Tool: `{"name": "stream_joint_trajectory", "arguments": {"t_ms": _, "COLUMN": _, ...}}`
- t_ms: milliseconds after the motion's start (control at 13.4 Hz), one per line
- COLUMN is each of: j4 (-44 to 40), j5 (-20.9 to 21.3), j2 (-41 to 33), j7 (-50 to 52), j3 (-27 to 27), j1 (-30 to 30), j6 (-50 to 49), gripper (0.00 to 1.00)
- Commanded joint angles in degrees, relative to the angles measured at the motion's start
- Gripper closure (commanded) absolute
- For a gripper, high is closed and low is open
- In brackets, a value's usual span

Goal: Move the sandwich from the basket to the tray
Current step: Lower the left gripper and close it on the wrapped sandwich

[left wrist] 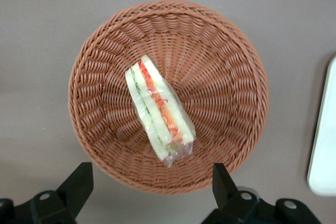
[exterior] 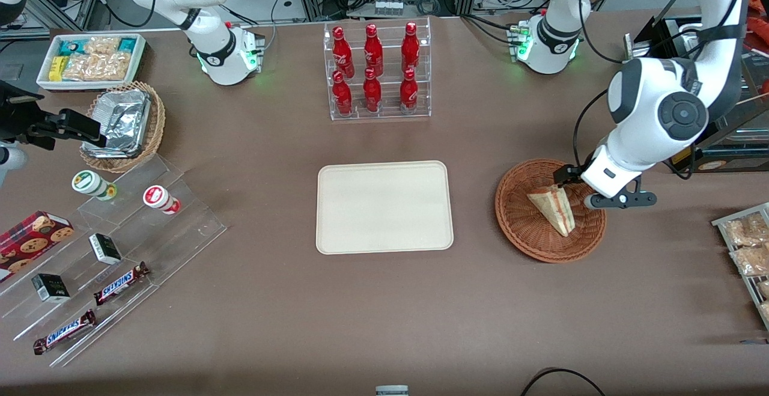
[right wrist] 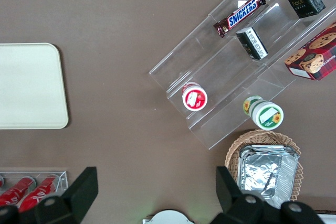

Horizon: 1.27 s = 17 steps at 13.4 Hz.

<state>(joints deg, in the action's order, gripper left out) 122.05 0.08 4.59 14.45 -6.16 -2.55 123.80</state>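
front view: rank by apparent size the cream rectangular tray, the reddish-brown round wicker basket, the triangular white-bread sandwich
1. Cream rectangular tray
2. Reddish-brown round wicker basket
3. Triangular white-bread sandwich

The left gripper hangs open above the basket.

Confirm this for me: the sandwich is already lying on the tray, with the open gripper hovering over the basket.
Not right. The sandwich lies in the basket, as the left wrist view shows; the tray holds nothing. The rest stands: the open gripper hovers over the basket.

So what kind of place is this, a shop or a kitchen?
Probably a robot lab set up like a snack shop: red bottles in a clear rack, candy bars on steps, cables above the table. The open end effector hovers above the sandwich in its basket.
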Motion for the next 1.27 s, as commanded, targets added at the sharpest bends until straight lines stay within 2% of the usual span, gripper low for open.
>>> {"name": "stream_joint_trajectory", "arguments": {"t_ms": 0, "j4": 4.24, "j5": 0.53, "j2": -1.69, "j7": 11.95, "j3": 0.09, "j1": -0.35, "j6": 5.56, "gripper": 0.00}}
{"name": "stream_joint_trajectory", "arguments": {"t_ms": 224, "j4": 4.42, "j5": 0.53, "j2": 0.06, "j7": 28.91, "j3": 0.09, "j1": -1.84, "j6": 8.81, "gripper": 0.00}}
{"name": "stream_joint_trajectory", "arguments": {"t_ms": 299, "j4": 4.42, "j5": 0.53, "j2": 0.59, "j7": 31.31, "j3": 0.09, "j1": -1.84, "j6": 9.18, "gripper": 0.00}}
{"name": "stream_joint_trajectory", "arguments": {"t_ms": 598, "j4": 4.69, "j5": 0.53, "j2": 3.22, "j7": 35.46, "j3": 0.18, "j1": -1.84, "j6": 9.62, "gripper": 0.00}}
{"name": "stream_joint_trajectory", "arguments": {"t_ms": 1196, "j4": 4.51, "j5": 0.53, "j2": 10.00, "j7": 35.56, "j3": 0.27, "j1": -1.75, "j6": 12.17, "gripper": 0.00}}
